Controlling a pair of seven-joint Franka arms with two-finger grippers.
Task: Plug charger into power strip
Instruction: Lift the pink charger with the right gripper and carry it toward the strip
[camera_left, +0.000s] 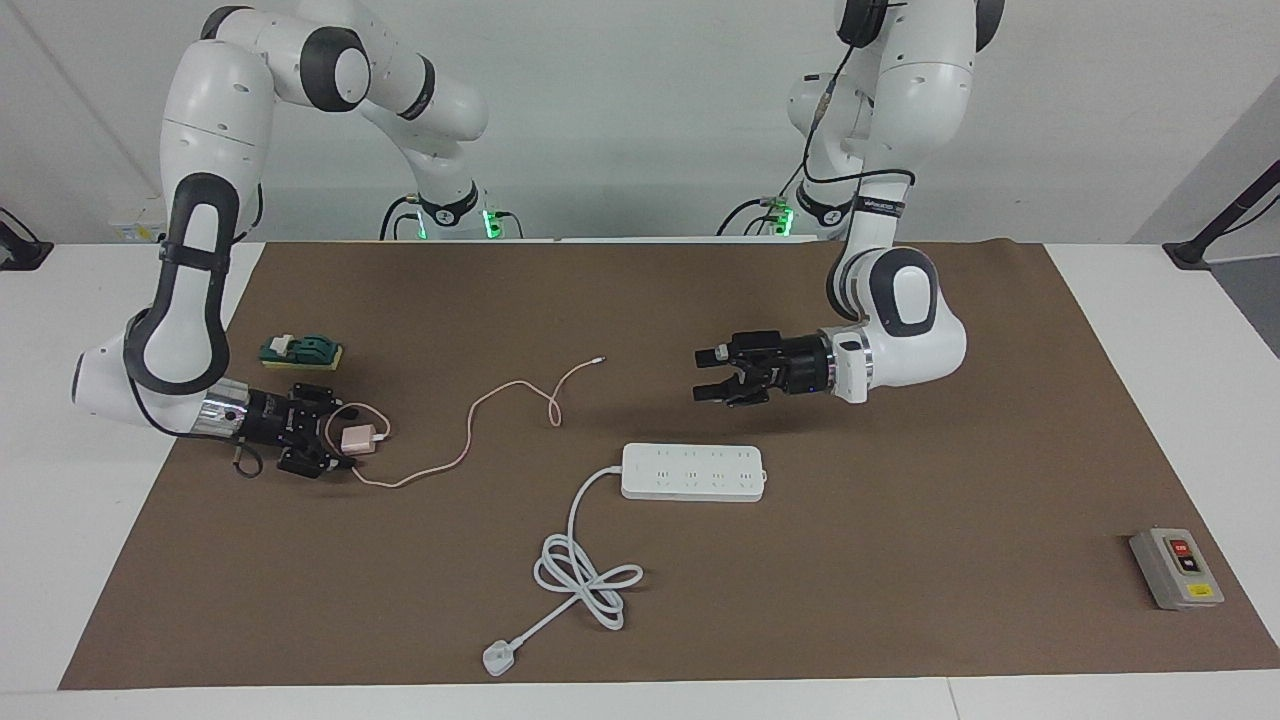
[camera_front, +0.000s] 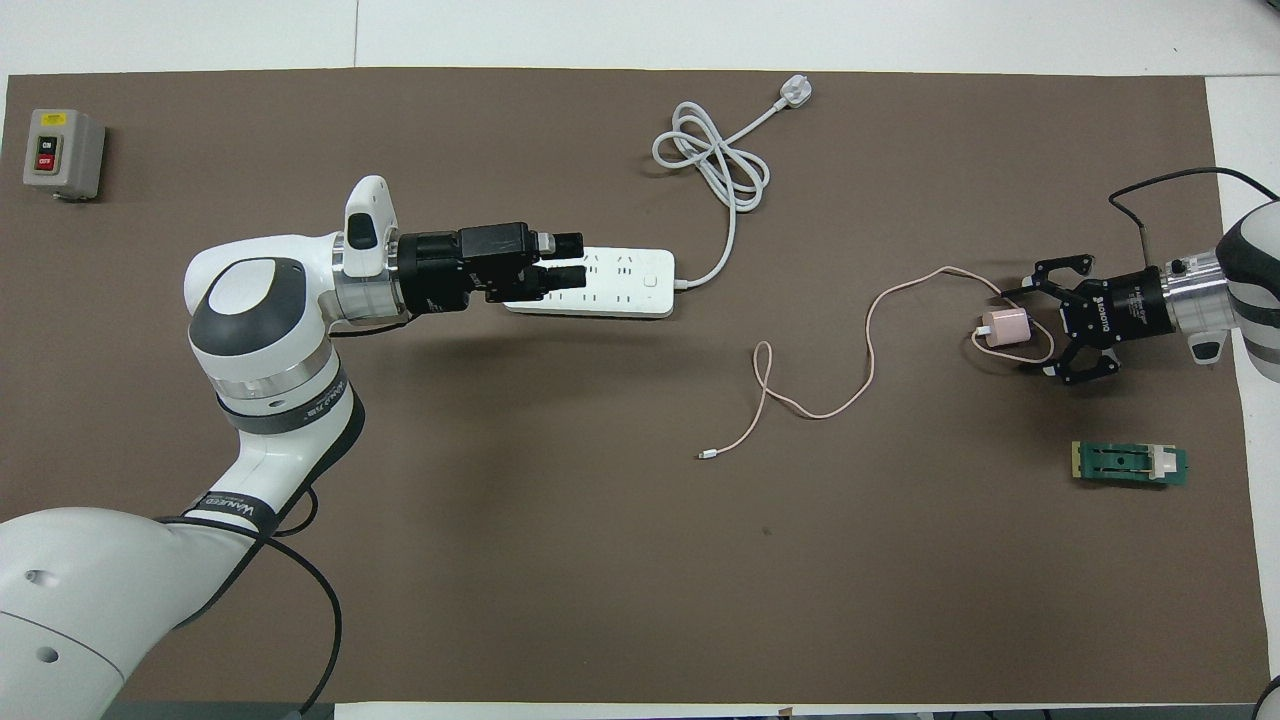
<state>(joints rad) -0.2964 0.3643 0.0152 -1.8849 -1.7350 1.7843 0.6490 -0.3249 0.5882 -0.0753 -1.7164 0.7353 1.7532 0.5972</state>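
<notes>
The green fixture (camera_left: 302, 351) lies nearest the robots, nearer than the power strip (camera_left: 693, 471) and toward the right arm's end of the worktop (camera_left: 900, 560). Just past it the right hand (camera_left: 335, 441) sits low with its fingers spread wide on either side of the pink charger (camera_left: 357, 439), not yet closed on it; the charger rests on the mat, its thin cable (camera_left: 470, 425) snaking toward the power strip. The left hand (camera_left: 710, 375) hangs in the air above the mat beside the power strip, fingers apart and empty. The power strip lies mid-worktop, its white cord (camera_left: 580, 570) coiled farther out, ending in the white plug (camera_left: 496, 658). The grey switch box (camera_left: 1175, 568) sits farther still, at the left arm's end
</notes>
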